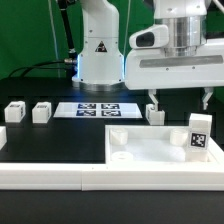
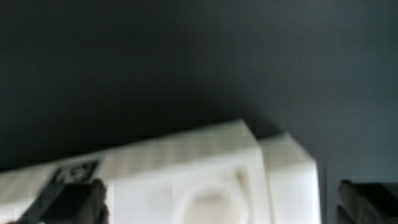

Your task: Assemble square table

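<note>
Tool [image 1: 178, 103] hangs wide open and empty just above the square table slab [image 1: 160, 146], which looks butted against the L-shaped rail [image 1: 50, 178] so it won't slide, I guess.

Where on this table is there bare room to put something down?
The biggest bare patch is the black table between the marker board, the white rail in front and the square slab. The exterior view's right is crowded: the slab, a small leg, an upright leg and the open jaws above.
</note>
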{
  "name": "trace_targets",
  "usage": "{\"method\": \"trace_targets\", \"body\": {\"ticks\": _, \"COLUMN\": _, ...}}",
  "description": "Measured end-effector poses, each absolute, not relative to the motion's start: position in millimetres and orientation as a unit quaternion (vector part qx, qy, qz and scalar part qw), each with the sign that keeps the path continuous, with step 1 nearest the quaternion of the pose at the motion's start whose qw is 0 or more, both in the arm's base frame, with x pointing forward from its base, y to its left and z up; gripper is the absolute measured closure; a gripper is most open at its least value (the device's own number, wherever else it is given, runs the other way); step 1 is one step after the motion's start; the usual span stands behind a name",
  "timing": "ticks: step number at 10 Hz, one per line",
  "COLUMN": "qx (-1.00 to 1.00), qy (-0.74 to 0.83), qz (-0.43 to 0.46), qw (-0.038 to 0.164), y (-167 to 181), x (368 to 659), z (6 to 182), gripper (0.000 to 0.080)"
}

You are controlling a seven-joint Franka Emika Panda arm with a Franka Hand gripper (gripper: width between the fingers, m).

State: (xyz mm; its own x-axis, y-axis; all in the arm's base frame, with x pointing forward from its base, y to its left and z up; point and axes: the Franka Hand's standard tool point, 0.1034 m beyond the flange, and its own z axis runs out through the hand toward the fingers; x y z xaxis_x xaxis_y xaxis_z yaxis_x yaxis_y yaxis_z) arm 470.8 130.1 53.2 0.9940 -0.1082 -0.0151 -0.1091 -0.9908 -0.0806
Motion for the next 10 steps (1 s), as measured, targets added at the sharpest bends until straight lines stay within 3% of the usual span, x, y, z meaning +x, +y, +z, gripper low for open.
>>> {"method": "trace_targets", "body": {"ticks": 2, "qx": -0.998, "qy": -0.048, "qz": 0.023, "qw": 0.021, "y": 124.2, "x": 440.2, "z": 45.1, "gripper": 0.015}}
{"method": "trace_targets", "body": {"ticks": 4, "qx": -0.998, "qy": -0.047, "qz": 0.032, "qw": 0.02, "y": 122.0, "x": 436.7, "z": 42.8, "gripper": 0.015}}
{"method": "trace_targets", "body": {"ticks": 7, "qx": -0.99, "qy": -0.04, "qz": 0.132, "qw": 0.024, "y": 123.2, "x": 429.0, "z": 42.9, "gripper": 0.015}}
{"method": "trace_targets", "body": {"ticks": 10, "qx": -0.964, "qy": 0.007, "qz": 0.263, "qw": 0.024, "y": 101.6, "x": 419.0, "z": 33.5, "gripper": 0.015}}
